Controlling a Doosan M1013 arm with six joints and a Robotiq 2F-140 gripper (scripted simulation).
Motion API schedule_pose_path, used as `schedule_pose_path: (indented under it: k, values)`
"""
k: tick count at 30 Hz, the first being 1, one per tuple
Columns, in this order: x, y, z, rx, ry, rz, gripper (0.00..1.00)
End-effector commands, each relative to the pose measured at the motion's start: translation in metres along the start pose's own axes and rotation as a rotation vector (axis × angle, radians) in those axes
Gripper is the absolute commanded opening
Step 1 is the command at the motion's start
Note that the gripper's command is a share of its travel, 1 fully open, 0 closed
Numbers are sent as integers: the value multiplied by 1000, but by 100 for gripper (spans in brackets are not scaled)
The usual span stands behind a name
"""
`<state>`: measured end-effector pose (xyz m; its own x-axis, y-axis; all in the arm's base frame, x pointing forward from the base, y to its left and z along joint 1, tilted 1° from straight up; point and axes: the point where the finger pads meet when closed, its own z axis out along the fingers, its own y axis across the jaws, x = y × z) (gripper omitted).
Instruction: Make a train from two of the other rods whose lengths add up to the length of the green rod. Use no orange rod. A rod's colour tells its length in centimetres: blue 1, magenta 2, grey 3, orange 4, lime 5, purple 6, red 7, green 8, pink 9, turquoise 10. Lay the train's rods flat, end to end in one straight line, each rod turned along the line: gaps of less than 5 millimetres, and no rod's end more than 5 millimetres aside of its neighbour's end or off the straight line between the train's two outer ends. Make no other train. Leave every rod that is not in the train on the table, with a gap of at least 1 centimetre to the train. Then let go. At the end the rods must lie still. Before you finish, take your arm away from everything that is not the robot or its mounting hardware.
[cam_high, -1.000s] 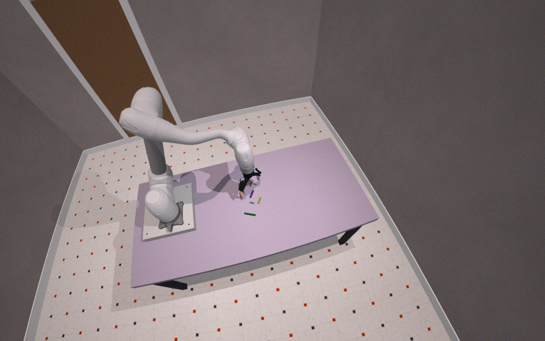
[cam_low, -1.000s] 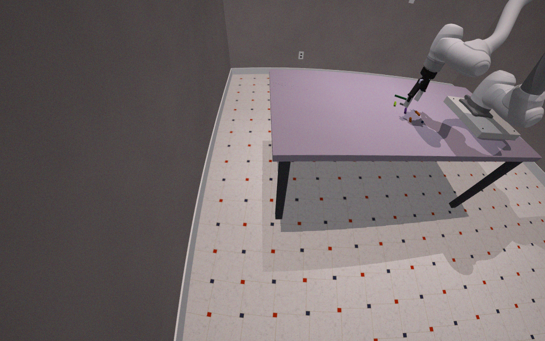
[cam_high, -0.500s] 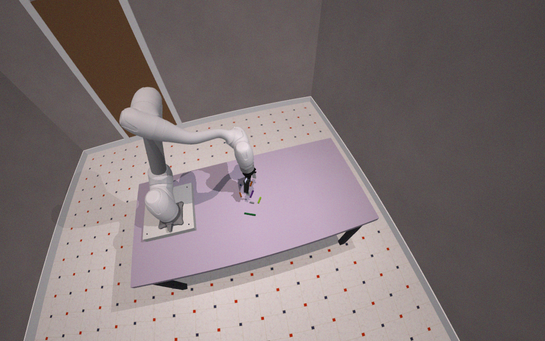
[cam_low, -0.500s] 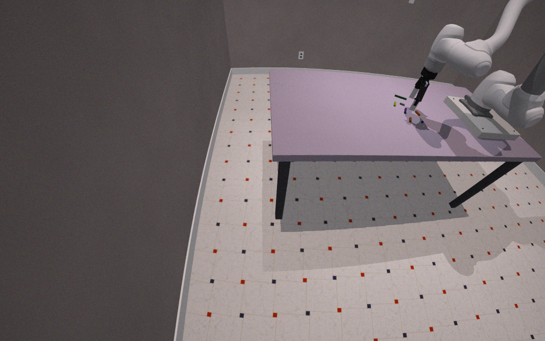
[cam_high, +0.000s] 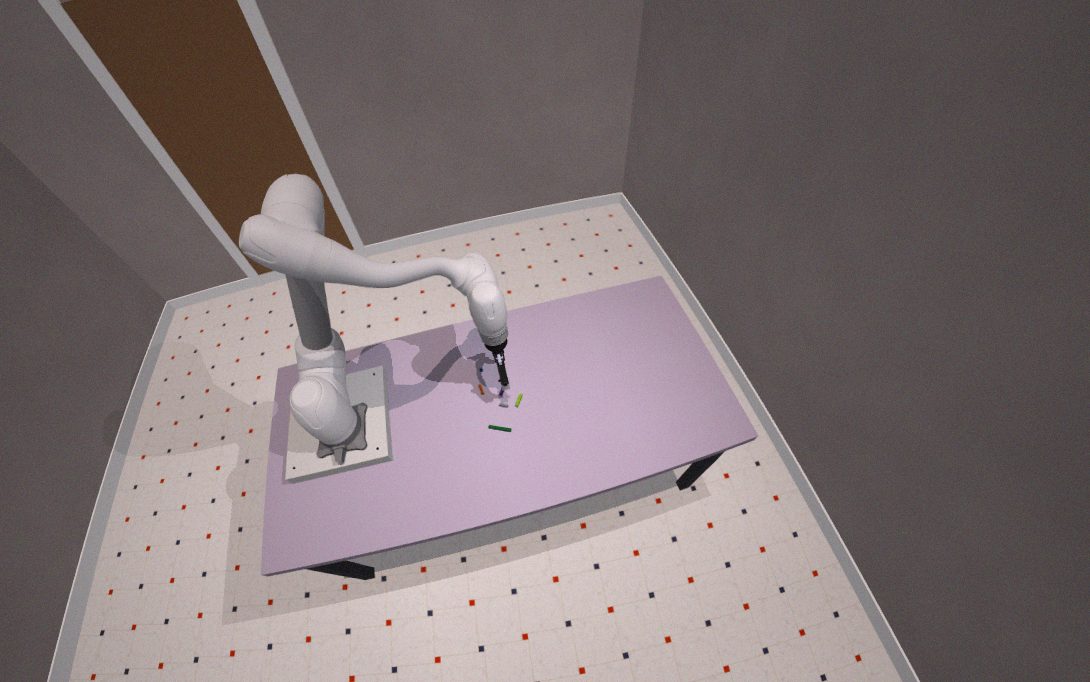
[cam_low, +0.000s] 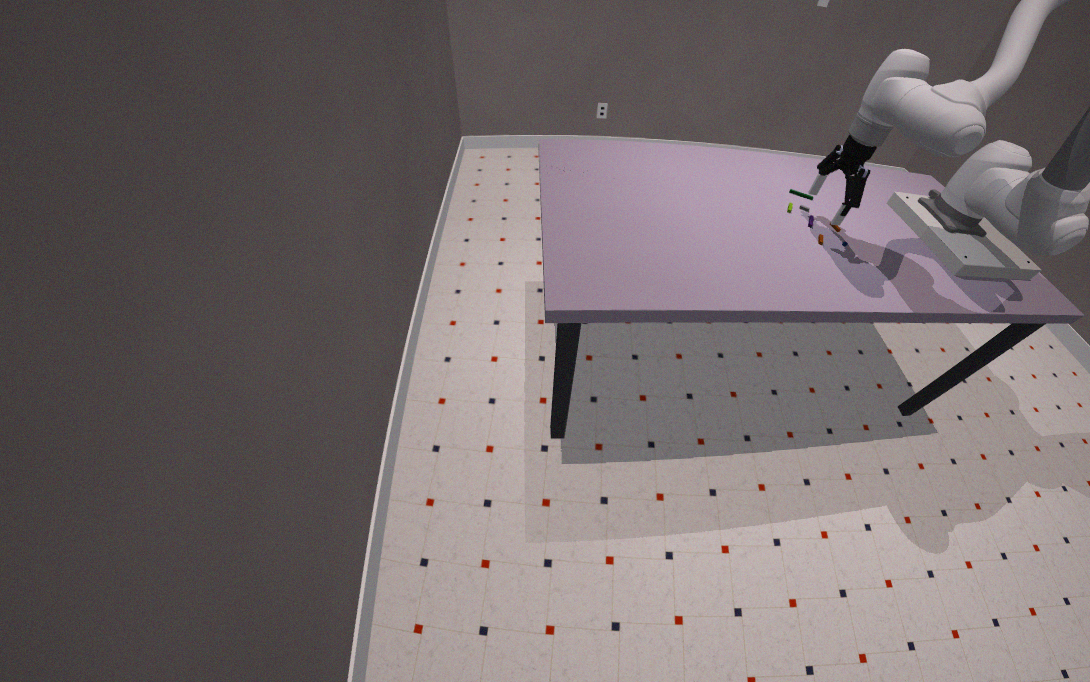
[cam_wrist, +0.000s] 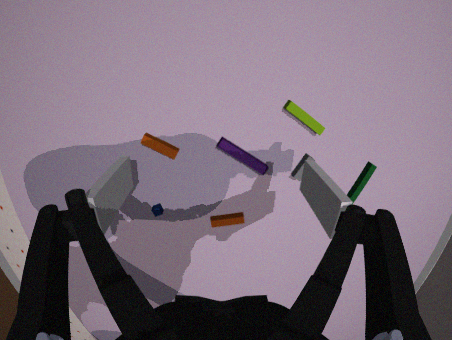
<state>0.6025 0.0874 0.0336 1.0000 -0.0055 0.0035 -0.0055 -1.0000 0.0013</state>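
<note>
My gripper is open and empty, low over a cluster of rods on the lilac table. The purple rod lies just beyond the fingers. One orange rod and a tiny blue rod lie between the fingers. A second orange rod lies at the far left. The lime rod lies further out. The green rod shows beyond the right finger. The grey rod is almost hidden behind that finger in the wrist view.
The arm's base plate sits at one end of the table, near the rods. The table's edge shows at the lower corners of the wrist view. The floor lies all around the table.
</note>
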Motion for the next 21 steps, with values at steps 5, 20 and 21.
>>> schedule_pose_path:
  k: [5,20,21]
  values:
    - [0,-3,0,14,0,-298,100]
    - [0,-7,0,13,3,-774,100]
    - [0,-8,0,13,3,-807,100]
